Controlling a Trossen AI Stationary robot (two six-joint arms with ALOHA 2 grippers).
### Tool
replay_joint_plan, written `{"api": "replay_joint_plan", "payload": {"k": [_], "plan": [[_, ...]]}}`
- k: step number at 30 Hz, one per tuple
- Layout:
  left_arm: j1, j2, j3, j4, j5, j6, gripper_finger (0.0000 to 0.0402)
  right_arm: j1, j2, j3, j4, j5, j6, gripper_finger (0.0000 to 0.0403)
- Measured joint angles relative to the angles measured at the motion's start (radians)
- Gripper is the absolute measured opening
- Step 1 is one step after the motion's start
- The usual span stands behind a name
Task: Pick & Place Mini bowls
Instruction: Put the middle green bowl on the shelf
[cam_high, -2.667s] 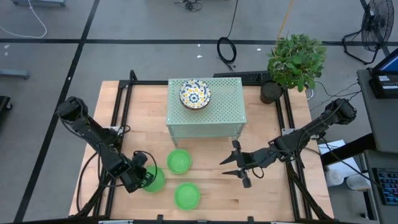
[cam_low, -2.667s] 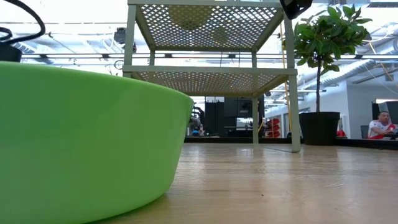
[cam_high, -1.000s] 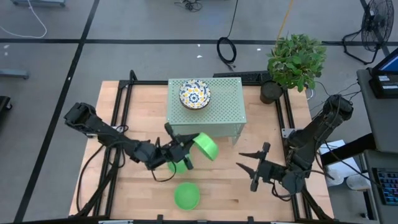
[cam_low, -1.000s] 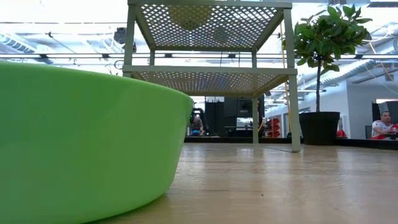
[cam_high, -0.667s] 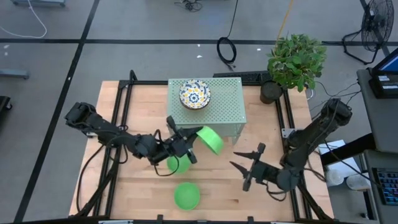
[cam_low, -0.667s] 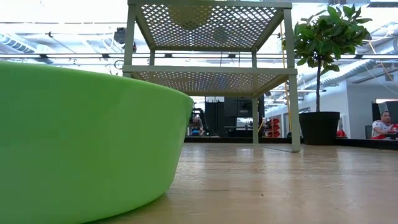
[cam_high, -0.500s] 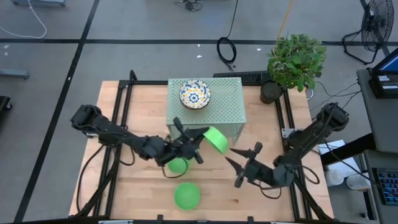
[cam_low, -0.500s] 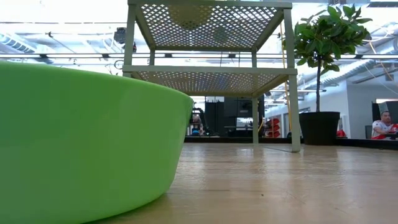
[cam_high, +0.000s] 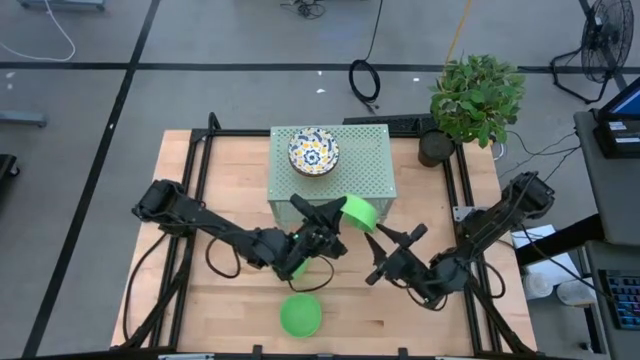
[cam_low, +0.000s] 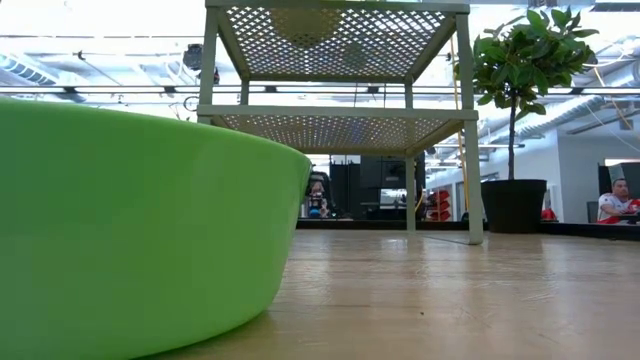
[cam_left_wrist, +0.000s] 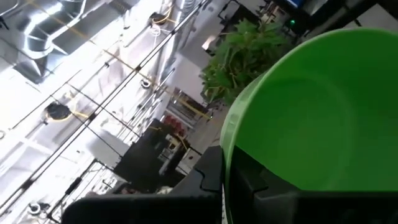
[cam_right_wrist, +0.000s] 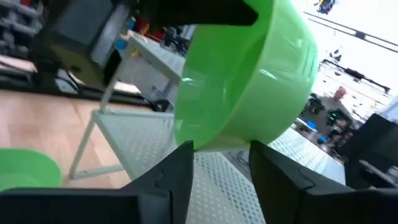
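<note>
- Left tool (cam_high: 335, 215) grips a green mini bowl (cam_high: 357, 213) by its rim, tilted — aloft at the stand's (cam_high: 375, 150) front-right corner.
- Right tool (cam_high: 392, 250), fingers spread, sits just beside and below it — the nearer free arm.
- Two green bowls stay on the bench (cam_high: 230, 160); a patterned one (cam_high: 313, 150) tops the stand.

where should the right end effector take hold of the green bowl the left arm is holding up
Take the green bowl by the free part of its rim, opposite the stretch the left end effector pinches. It is tilted on edge in front of the stand, so the thin rim suits a pinch better than the round wall. The right end effector, open, sits just below it; the right wrist view shows that lower rim above its fingers.
</note>
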Motion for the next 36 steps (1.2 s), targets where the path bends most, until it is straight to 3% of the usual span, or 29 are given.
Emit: {"api": "replay_joint_plan", "payload": {"k": [8,15,23,29,36], "plan": [[0.001,0.0,0.001,0.034,-0.029,0.029,0.0004,-0.022,-0.014,0.0,0.054,-0.044,-0.027,0.0094],[-0.02,-0.002,0.001,0.009,-0.035,-0.082,0.0005,-0.06,-0.014,0.0,0.099,-0.1,-0.071,0.0071],[-0.039,-0.001,0.001,-0.012,-0.082,-0.093,0.0006,-0.042,-0.014,0.0,0.096,-0.114,-0.038,0.0072],[-0.068,0.0,0.001,-0.019,-0.053,-0.093,0.0005,-0.02,-0.014,0.0,0.066,-0.118,0.123,0.0074],[-0.088,0.0,0.0,-0.029,-0.031,-0.11,0.0005,-0.001,-0.014,0.0,0.074,-0.12,0.016,0.0075]]}}
